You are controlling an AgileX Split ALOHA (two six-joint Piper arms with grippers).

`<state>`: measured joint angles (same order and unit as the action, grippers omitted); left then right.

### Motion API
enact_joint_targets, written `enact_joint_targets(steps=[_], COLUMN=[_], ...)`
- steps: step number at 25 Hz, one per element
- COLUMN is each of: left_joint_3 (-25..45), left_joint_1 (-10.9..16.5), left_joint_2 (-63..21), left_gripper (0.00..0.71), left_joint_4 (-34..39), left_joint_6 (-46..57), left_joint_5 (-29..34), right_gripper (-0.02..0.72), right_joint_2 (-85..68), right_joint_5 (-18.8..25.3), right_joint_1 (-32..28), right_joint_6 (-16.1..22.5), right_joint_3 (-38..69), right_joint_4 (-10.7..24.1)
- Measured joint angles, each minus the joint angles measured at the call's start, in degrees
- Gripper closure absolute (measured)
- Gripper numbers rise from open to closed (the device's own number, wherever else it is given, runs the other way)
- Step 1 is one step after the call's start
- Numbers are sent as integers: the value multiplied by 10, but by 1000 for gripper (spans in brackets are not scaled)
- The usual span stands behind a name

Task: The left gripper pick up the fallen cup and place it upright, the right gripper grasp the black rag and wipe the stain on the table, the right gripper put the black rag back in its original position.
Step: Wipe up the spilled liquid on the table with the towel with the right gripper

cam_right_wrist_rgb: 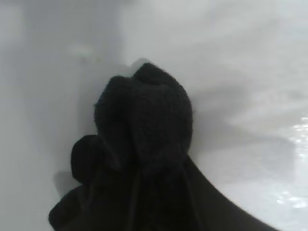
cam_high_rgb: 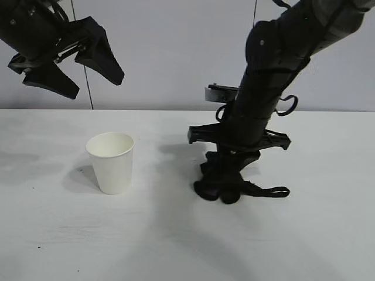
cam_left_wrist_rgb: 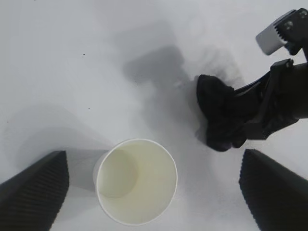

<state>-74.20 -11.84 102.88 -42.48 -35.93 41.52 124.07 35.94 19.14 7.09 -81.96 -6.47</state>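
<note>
1. Nearest, the cup (cam_high_rgb: 111,161) stands upright on the worktop (cam_high_rgb: 58,234); it looks light and crushable, best held gently around its wall.
2. Just beside the cup, the right gripper (cam_high_rgb: 225,187) has its jaws clenched on the black rag (cam_high_rgb: 220,186), soft and bunched, pressed to the worktop.
3. Above the cup, the left gripper (cam_high_rgb: 73,67) hangs with jaws released.

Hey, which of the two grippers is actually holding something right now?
The right gripper: its jaws are clamped on the black rag, pressing it onto the table. The left gripper hangs open and empty above the upright cup.
</note>
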Motion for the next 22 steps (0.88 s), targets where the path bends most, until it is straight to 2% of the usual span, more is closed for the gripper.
enact_joint_targets(steps=[4, 7, 11, 18, 22], left_joint_3=[0, 0, 0, 0, 0], left_joint_1=[0, 0, 0, 0, 0], left_joint_2=[0, 0, 0, 0, 0], left_gripper=[16, 16, 16, 16, 16], left_joint_4=[0, 0, 0, 0, 0], left_joint_6=[0, 0, 0, 0, 0], left_joint_5=[0, -1, -2, -3, -3], right_gripper=[580, 580, 580, 580, 580], right_joint_2=[-6, -8, -9, -9, -7], right_joint_5=[-14, -14, -17, -17, -25], right_joint_1=[-34, -37, -11, 88, 101], right_joint_6=[-7, -11, -24, -36, -28], right_joint_3=[17, 18, 19, 23, 24], right_joint_4=[-2, 1, 8, -33, -38])
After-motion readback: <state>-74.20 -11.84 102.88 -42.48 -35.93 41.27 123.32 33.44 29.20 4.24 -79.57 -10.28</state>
